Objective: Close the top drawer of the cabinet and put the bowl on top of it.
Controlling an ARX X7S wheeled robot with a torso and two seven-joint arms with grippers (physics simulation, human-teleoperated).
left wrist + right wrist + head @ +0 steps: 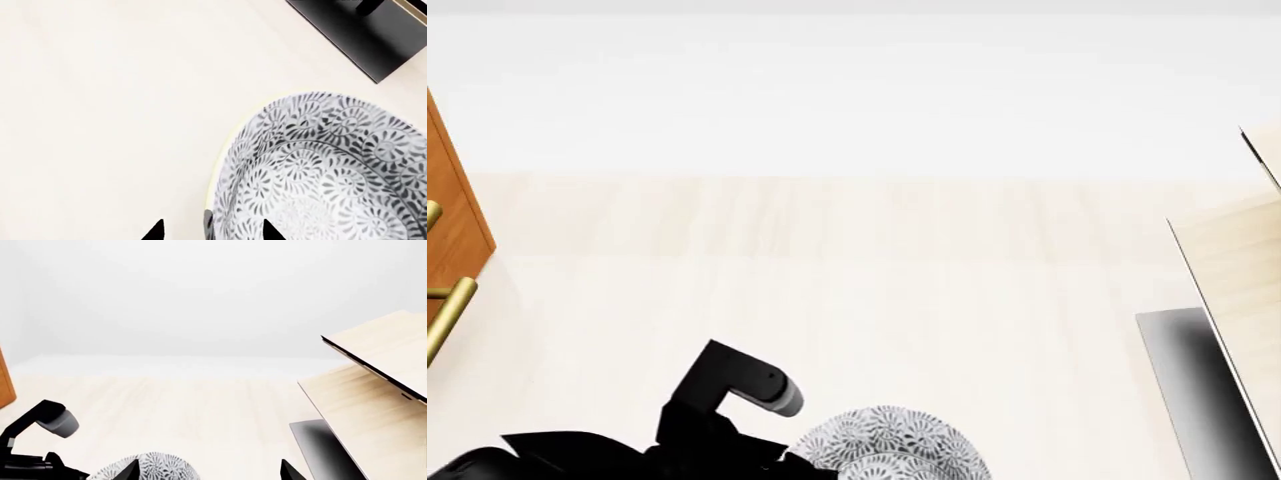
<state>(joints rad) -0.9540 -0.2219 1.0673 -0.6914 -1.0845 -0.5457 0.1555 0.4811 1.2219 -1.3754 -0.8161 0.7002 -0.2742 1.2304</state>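
The bowl (320,170), white with a dense grey-blue floral pattern, stands on the pale floor and also shows at the bottom of the head view (888,448). My left gripper (212,231) is open, one fingertip outside the bowl's rim and the other over its inside. My right gripper (209,472) is open, with nothing between its fingers and the bowl (150,469) by its one fingertip. The orange-brown cabinet (451,215) shows only as a sliver at the head view's left edge, with a brass handle (449,315). From here I cannot tell which front is the top drawer or how it stands.
A pale light-wood shelf unit (1234,260) with a dark base (1194,390) stands at the right. Its black base (373,35) lies close beyond the bowl in the left wrist view. My left arm (694,435) crosses the bottom left of the head view.
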